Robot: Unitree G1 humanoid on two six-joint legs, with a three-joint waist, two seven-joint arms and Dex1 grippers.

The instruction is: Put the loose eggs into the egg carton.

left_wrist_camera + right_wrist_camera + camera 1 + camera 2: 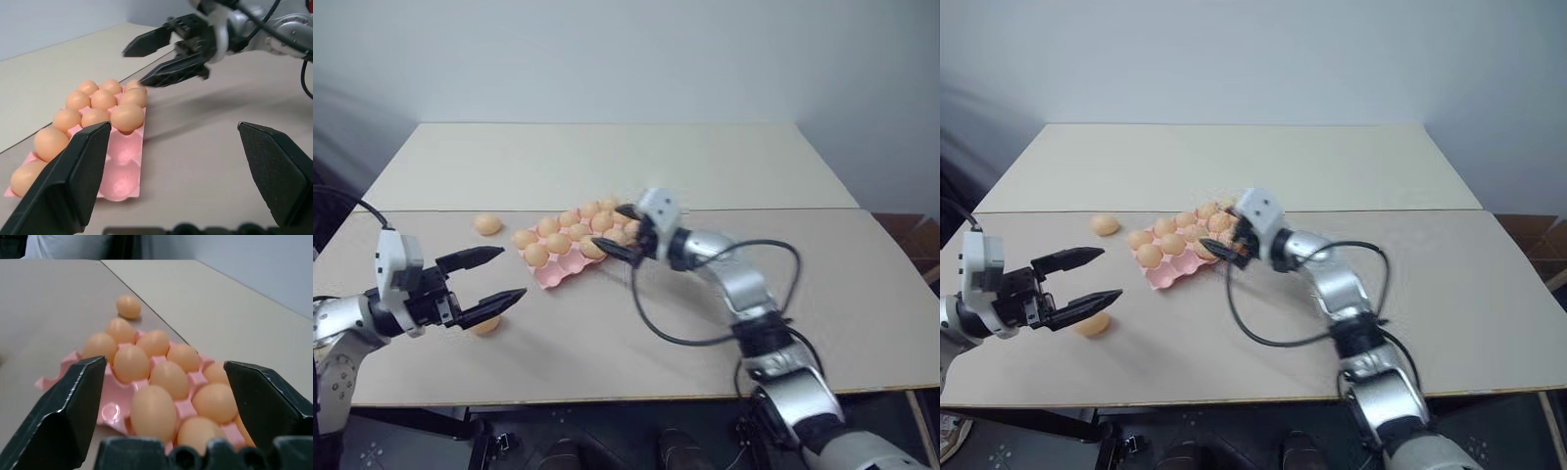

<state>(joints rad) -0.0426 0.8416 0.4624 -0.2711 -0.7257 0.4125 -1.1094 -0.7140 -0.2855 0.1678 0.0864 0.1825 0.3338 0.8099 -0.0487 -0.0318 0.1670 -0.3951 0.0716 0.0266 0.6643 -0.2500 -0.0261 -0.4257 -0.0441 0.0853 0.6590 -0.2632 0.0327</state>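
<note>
The pink egg carton (554, 274) lies near the middle of the table and most of its cups hold light orange eggs; the cups at its near left end (121, 152) are bare. One loose egg (488, 224) rests on the table left of the carton. Another loose egg (485, 324) lies nearer the front, just under the lower finger of my left gripper (509, 274). That gripper is open and empty, pointing toward the carton. My right gripper (612, 227) hovers open at the carton's right end, with nothing between its fingers (73, 406).
The beige table (607, 157) has a seam running across it behind the carton. A black cable (651, 328) loops down from my right wrist over the tabletop in front of the carton. Bare table stretches to the right.
</note>
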